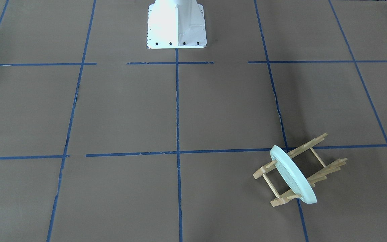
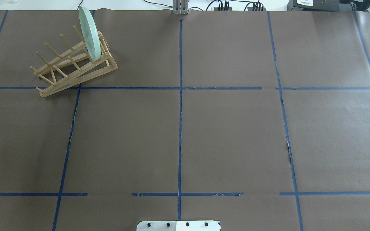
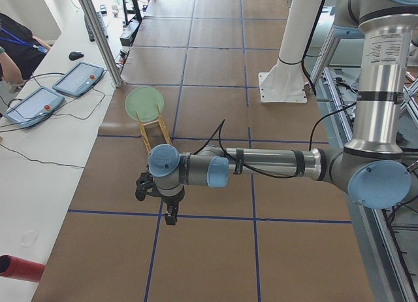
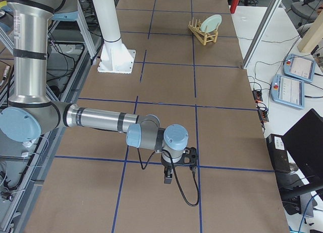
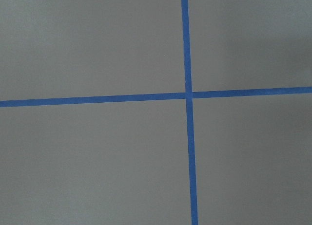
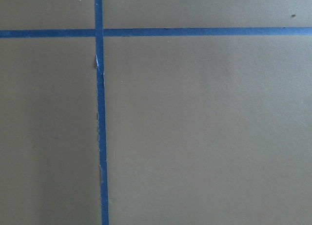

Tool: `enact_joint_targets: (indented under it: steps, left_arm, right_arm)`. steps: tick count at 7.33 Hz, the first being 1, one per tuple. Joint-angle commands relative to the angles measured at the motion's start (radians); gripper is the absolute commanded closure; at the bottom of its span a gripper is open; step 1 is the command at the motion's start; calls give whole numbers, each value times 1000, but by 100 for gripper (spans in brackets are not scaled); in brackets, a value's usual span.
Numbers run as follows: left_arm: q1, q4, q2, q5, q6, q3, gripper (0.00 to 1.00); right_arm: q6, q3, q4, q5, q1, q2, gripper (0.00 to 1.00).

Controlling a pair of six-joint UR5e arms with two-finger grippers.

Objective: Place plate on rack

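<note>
Seen from overhead, the rack (image 2: 72, 69) sits toward 10 o'clock on the brown tabletop (image 2: 230, 134), near the far left corner, and its rails run slanted from 8 o'clock to 2 o'clock. The plate (image 2: 90, 35) stands on its edge in the rack, held between the pegs at the 2 o'clock end, and it leans a little (its pale green face is turned toward the other pegs). Nothing else touches it. Blue tape lines (image 2: 180, 128) divide the tabletop into squares, and the white robot base (image 2: 178, 225) is at 6 o'clock.

The left fingers (image 3: 171, 218) point down above the tabletop, well apart from the rack, close to a crossing of tape lines. They show only in the side view, so I cannot tell whether they are spread or pressed together. The right fingers (image 4: 167, 178) also point down over a tape line, at the other end of the tabletop, and here too I cannot tell their state. Both wrist cameras show only bare tabletop and tape.
</note>
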Motion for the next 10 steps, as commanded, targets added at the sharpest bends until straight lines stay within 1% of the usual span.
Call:
enact_joint_targets:
  steps: [1, 3, 6, 10]
  left_arm:
    - [0, -1, -1, 0, 2, 0, 0]
    - [-1, 2, 2, -2, 3, -7, 0]
    - [-1, -3, 33, -3, 5, -19, 0]
    - [0, -4, 31, -15, 3, -16, 0]
  right_arm:
    - [1, 1, 0, 0, 0, 0, 0]
    - [1, 1, -1, 0, 0, 0, 0]
    - [1, 1, 0, 0, 0, 0, 0]
    - [-1, -1, -1, 0, 0, 0, 0]
